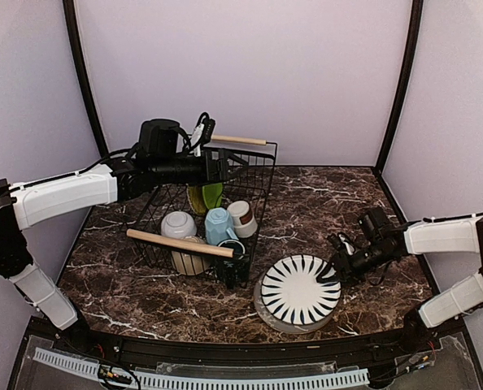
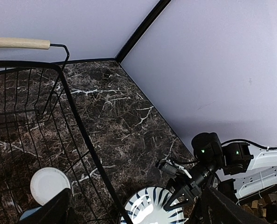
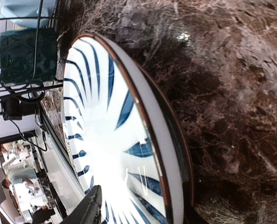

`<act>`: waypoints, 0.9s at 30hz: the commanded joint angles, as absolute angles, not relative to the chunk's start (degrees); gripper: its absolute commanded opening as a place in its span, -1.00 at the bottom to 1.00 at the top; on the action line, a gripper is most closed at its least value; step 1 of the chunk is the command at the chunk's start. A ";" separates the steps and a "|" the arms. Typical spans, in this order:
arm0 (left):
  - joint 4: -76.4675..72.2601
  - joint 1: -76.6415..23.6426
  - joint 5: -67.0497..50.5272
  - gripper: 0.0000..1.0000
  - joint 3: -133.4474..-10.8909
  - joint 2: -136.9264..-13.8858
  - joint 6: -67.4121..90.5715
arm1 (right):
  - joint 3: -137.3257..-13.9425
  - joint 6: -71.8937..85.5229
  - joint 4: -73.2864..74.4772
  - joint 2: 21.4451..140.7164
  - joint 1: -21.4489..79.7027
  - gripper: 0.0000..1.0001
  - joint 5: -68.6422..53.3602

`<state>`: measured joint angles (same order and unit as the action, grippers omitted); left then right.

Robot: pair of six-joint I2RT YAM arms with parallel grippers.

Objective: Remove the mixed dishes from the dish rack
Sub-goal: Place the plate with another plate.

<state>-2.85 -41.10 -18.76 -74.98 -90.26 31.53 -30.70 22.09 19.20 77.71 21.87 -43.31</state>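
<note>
while the dish rack [image 1: 180, 242] holds mugs [image 1: 218, 225], the striped plate [image 1: 300, 288] lies outside.

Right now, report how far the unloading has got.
Done: the striped plate sits outside the dish rack. In hand: the right claw is at its rim; the left claw hangs open over the rack. Left inside: white bowl, cream bowl, light blue mug, dark green mug, brown-white cup, green plates.

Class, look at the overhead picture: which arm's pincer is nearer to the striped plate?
The right. The right pincer sits at the striped plate's right edge, while the left pincer hangs over the dish rack's far side, well away from the plate.
</note>
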 commanded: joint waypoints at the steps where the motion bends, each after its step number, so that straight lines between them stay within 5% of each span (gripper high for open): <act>1: -0.81 -40.96 -18.11 0.87 -75.59 -88.94 30.18 | -30.97 22.80 20.73 74.84 22.74 0.04 -40.06; 11: 1.58 -40.96 -14.94 0.88 -75.94 -88.84 28.44 | -32.29 22.14 21.14 74.14 25.58 0.66 -35.57; 27: 2.94 -40.87 -13.39 0.89 -77.62 -91.07 26.70 | -37.28 25.61 28.58 74.31 36.81 0.82 -20.08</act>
